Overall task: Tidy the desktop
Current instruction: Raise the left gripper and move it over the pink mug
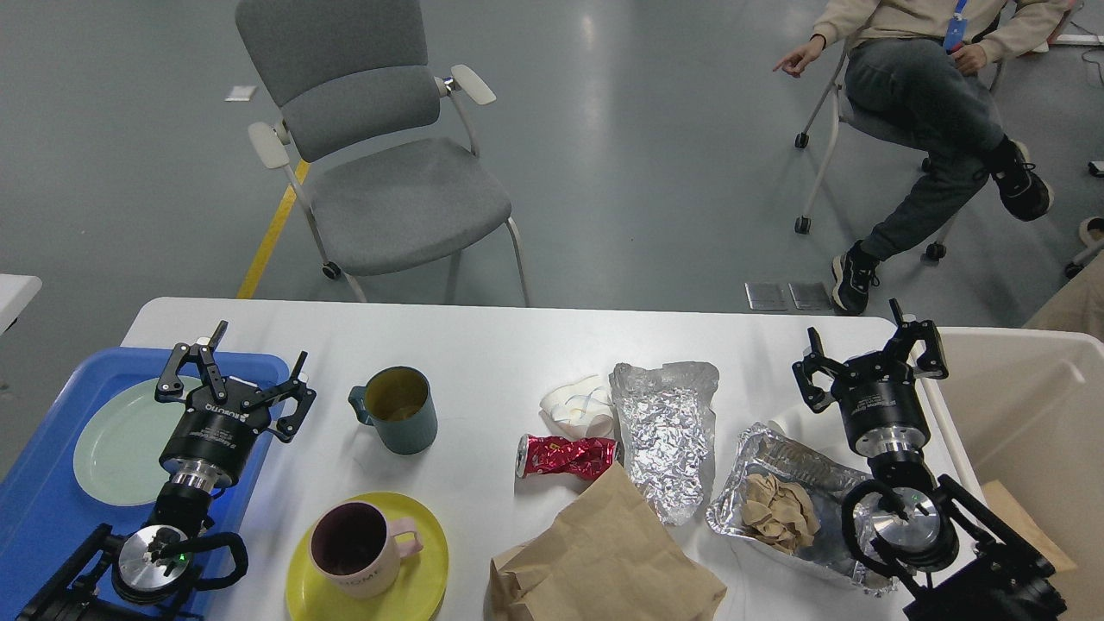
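Observation:
The white desktop carries a teal mug, a pink mug on a yellow plate, a crushed red can, crumpled white paper, a foil sheet, a brown paper bag and a foil tray holding crumpled brown paper. My left gripper stands open over the blue tray's right edge, holding nothing. Above the desktop's right edge my right gripper is open and empty too.
A blue tray at the left holds a pale green plate. A beige bin stands right of the table. Behind the table are a grey chair and a seated person.

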